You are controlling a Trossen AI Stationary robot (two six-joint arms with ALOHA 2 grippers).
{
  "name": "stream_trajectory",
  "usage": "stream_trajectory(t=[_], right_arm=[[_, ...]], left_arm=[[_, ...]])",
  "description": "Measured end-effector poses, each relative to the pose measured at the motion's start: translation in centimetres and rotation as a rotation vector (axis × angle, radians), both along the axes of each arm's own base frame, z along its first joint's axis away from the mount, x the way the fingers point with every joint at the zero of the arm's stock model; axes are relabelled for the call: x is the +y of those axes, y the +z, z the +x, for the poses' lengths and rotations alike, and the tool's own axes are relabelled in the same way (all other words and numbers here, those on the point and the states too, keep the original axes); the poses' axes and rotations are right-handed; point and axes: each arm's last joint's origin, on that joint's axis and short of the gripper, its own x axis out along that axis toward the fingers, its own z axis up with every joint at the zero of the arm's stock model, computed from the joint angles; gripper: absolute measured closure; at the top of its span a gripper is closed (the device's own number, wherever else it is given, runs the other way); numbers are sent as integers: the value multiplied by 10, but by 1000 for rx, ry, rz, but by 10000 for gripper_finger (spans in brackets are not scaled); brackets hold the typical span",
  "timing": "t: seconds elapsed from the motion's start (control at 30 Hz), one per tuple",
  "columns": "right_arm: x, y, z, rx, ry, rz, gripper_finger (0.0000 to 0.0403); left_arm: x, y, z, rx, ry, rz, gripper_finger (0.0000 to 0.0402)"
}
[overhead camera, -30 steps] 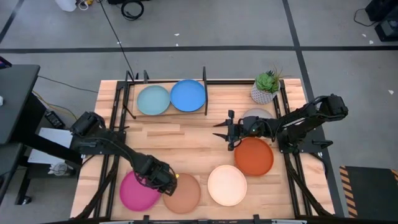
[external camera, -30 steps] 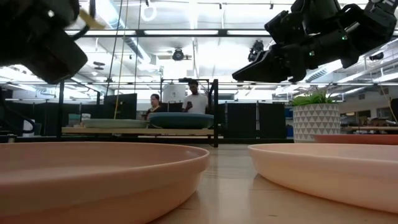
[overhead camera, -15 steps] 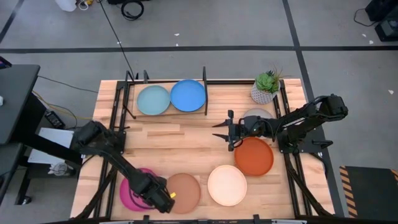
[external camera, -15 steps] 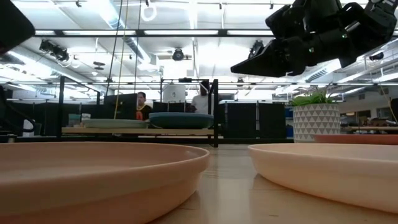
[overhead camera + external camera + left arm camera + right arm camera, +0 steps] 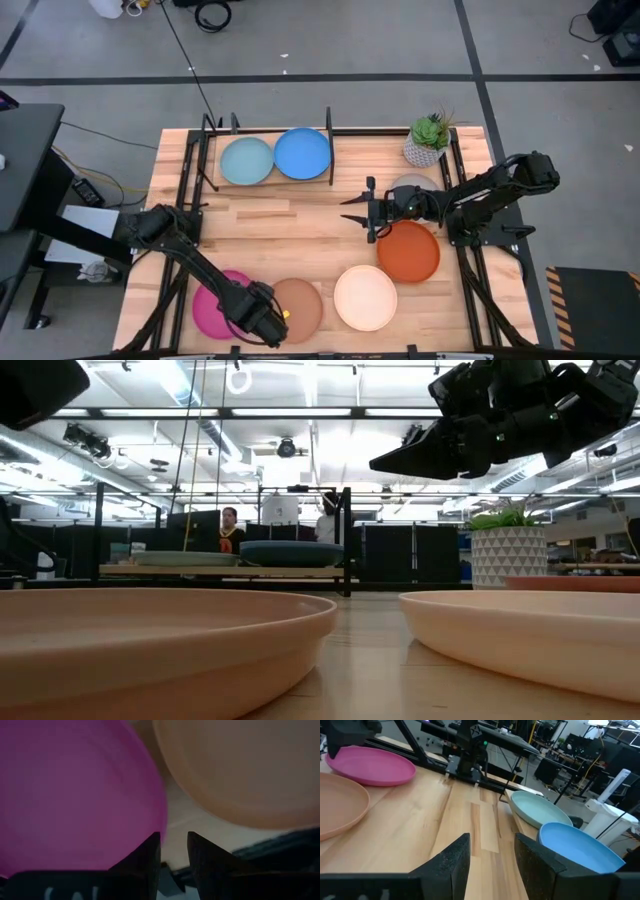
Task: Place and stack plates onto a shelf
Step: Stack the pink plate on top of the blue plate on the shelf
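Note:
Five plates lie flat on the tabletop: magenta (image 5: 215, 305), tan (image 5: 300, 306), cream (image 5: 365, 297), orange-red (image 5: 408, 250) and grey (image 5: 412, 184), the grey one partly under the right arm. The pale blue-green plate (image 5: 246, 160) and the bright blue plate (image 5: 302, 153) rest on the shelf (image 5: 268, 183) at the far edge. No dark teal plate shows. My left gripper (image 5: 262, 320) points down at the near edge between the magenta plate (image 5: 75, 795) and the tan plate (image 5: 240, 770), open by a narrow gap. My right gripper (image 5: 348, 208) hovers open above mid-table. My left gripper (image 5: 173, 837) has one fingertip (image 5: 154, 840) right beside the magenta plate's near rim (image 5: 161, 815), coming from above. I cannot tell whether it touches the rim. The plate lies flat on the table.
A white pot with a green plant (image 5: 428, 140) stands at the far right corner. Black frame rails (image 5: 180, 250) run along both sides of the table. Bare wood (image 5: 290, 235) lies between the shelf and the near plates. People show in the room beyond (image 5: 230, 525).
My left gripper has moved toward the table's near edge, from the far side of the gap between the magenta and tan plates to its near end. The plates have stayed put.

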Motion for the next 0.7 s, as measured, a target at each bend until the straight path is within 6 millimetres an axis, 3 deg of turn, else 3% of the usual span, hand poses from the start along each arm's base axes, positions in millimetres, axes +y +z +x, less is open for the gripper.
stream_trajectory(t=[0.5,0.7], right_arm=[[0,0,0,3,4,4,243],[0,-1,0,6,4,4,243]], left_arm=[[0,-12,-7,-48,12,78,299],[-5,-28,-6,-7,-30,85,299]])
